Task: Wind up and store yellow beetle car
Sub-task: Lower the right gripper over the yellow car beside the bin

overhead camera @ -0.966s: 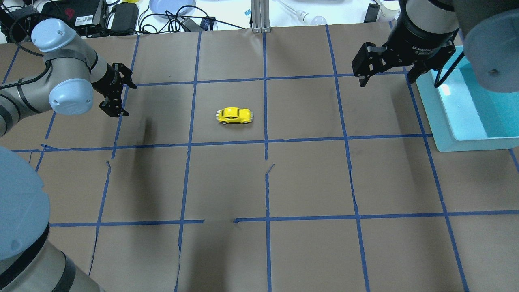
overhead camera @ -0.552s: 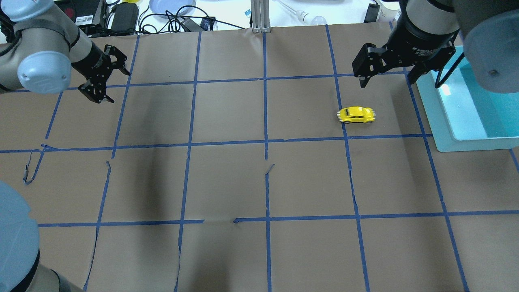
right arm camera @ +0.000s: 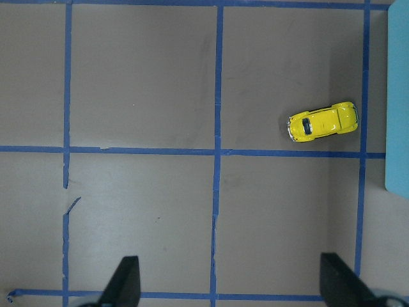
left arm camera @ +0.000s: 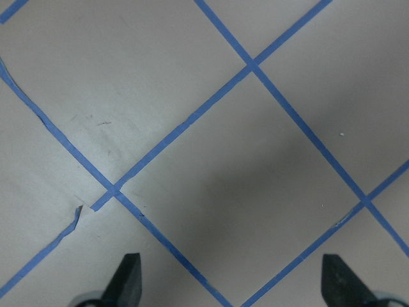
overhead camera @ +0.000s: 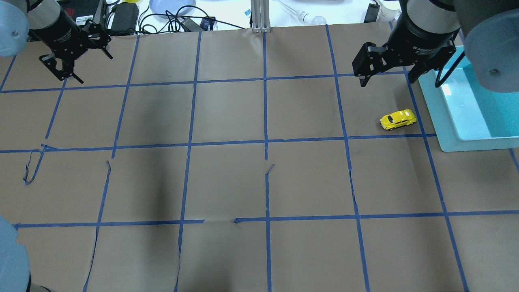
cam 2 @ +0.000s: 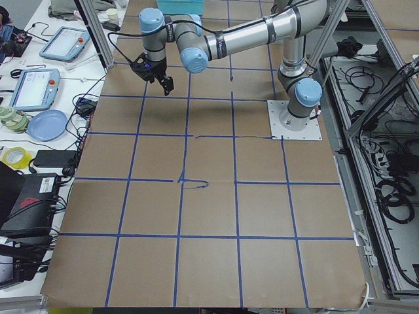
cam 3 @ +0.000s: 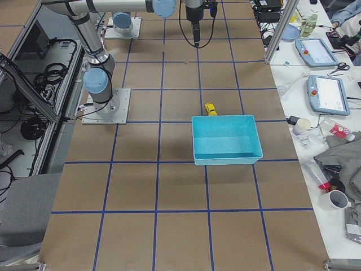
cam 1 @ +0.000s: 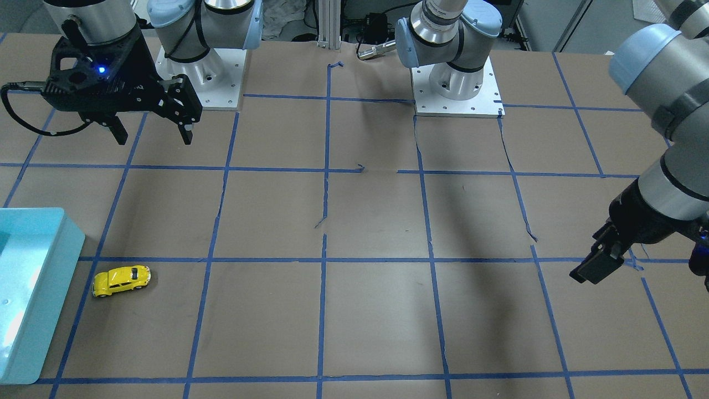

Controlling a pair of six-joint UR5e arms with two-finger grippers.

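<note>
The yellow beetle car (overhead camera: 398, 119) stands on its wheels on the brown table, close to the left wall of the teal bin (overhead camera: 440, 117). It also shows in the front view (cam 1: 121, 280), the right side view (cam 3: 210, 108) and the right wrist view (right arm camera: 323, 121). My right gripper (overhead camera: 387, 79) is open and empty, raised above the table a little beyond the car. My left gripper (overhead camera: 95, 68) is open and empty at the far left corner, far from the car. The left wrist view shows only bare table between its fingertips (left arm camera: 131, 281).
The teal bin (cam 1: 52, 277) is empty and sits at the table's right end. Blue tape lines, torn in places, grid the brown table. Cables, a plate and other clutter (overhead camera: 170, 12) lie beyond the far edge.
The car has rolled right, from the table's middle to beside the teal bin. My left gripper has drawn back toward the far left corner. The right gripper has not moved.
</note>
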